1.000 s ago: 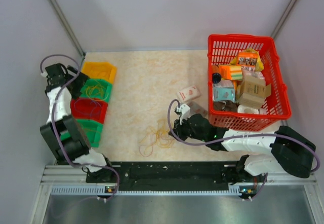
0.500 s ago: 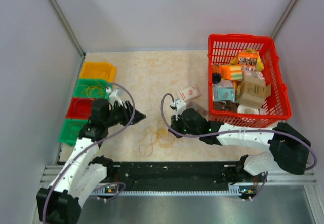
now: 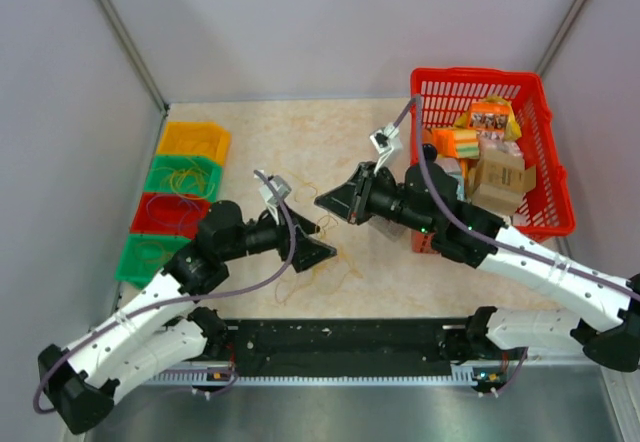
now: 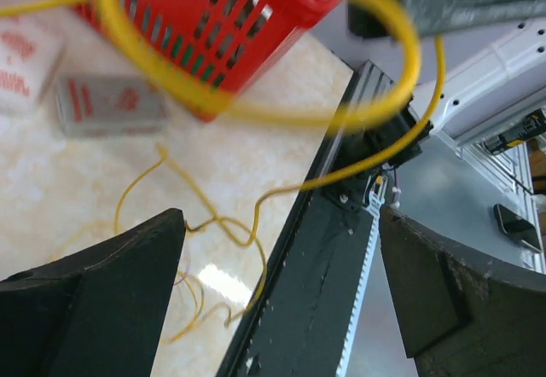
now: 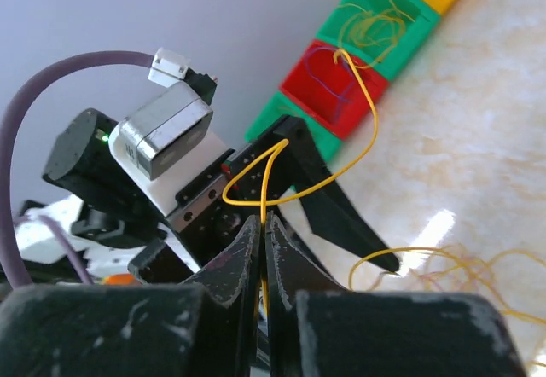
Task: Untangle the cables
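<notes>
Thin yellow cables (image 3: pixel 305 274) lie tangled at lower centre of the overhead frame, one strand clamped in our right gripper (image 5: pixel 263 223); if our left gripper (image 4: pixel 281 300), jaws spread apart, snags the raised loop, we could tighten the knot.

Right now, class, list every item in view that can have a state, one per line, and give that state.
right end effector: shut on the yellow cable, held above the table
left end effector: open, gripping nothing
yellow cable: one loop lifted, the rest tangled on the table
red basket: filled with boxes and packets
farther green bin: holds loose yellow cables
</notes>
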Motion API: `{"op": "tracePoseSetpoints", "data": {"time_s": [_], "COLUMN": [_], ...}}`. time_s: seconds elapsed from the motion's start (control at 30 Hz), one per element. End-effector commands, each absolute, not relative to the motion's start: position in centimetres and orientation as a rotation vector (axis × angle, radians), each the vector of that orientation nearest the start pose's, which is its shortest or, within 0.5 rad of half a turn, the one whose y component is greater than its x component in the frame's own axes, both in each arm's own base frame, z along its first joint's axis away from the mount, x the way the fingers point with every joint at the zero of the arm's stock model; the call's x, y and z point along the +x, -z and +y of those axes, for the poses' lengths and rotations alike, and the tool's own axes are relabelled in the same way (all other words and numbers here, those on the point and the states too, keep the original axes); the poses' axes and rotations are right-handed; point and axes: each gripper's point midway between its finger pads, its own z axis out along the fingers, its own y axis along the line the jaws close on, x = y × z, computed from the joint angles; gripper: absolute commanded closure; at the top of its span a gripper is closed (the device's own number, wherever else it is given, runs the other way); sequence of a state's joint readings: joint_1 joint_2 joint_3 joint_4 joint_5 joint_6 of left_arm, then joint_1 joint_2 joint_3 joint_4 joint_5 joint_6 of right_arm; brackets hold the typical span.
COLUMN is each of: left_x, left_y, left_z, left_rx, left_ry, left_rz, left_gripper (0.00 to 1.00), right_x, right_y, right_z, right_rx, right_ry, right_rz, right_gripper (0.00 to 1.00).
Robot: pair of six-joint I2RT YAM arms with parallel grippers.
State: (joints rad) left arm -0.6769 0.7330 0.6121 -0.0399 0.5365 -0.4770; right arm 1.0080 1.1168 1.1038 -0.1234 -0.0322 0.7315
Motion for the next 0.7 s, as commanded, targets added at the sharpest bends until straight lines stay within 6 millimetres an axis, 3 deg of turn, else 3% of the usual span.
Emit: {"op": "tracePoseSetpoints", "data": {"time_s": [0.0,0.1,0.23,0.33,0.43,0.47,0.5,0.53,0.63,0.67], "left_x": [17.4,18.1,19.2,19.3,19.3,19.4,19.5,19.7,19.6,19.4], "left_y": [-31.3,-32.5,-33.5,-34.3,-35.6,-35.8,-36.1,-36.6,-37.8,-38.9], "left_z": [-28.2,-29.2,-29.5,-29.3,-29.2,-29.0,-28.7,-28.2,-26.9,-26.3], "left_rx": [0.684,0.688,0.653,0.631,0.613,0.600,0.588,0.564,0.517,0.479], "left_ry": [1.170,1.137,1.108,1.104,1.117,1.106,1.096,1.079,1.046,1.049], "left_rz": [1.581,1.561,1.574,1.564,1.519,1.522,1.524,1.518,1.536,1.541], "left_gripper": [0.01,0.05,0.34,0.48,0.88,0.97,1.00,1.00,1.00,1.00], "right_x": [16.7,16.1,16.4,16.4,16.0,16.2,16.7,17.5,18.5,17.9], "right_y": [-38.7,-41.1,-42.9,-42.2,-41.6,-41.3,-40.6,-39.6,-37.5,-36.0], "right_z": [34.7,34.5,33.1,32.8,32.7,32.0,30.8,29.1,25.3,24.7], "right_rx": [-0.178,-0.157,-0.127,-0.144,-0.237,-0.263,-0.271,-0.264,-0.287,-0.397], "right_ry": [-1.467,-1.537,-1.507,-1.465,-1.430,-1.364,-1.276,-1.156,-0.939,-0.898], "right_rz": [1.868,1.822,1.760,1.785,1.783,1.782,1.791,1.805,1.795,1.767], "right_gripper": [1.00,1.00,1.00,1.00,0.99,0.90,0.77,0.57,0.29,0.24]}}
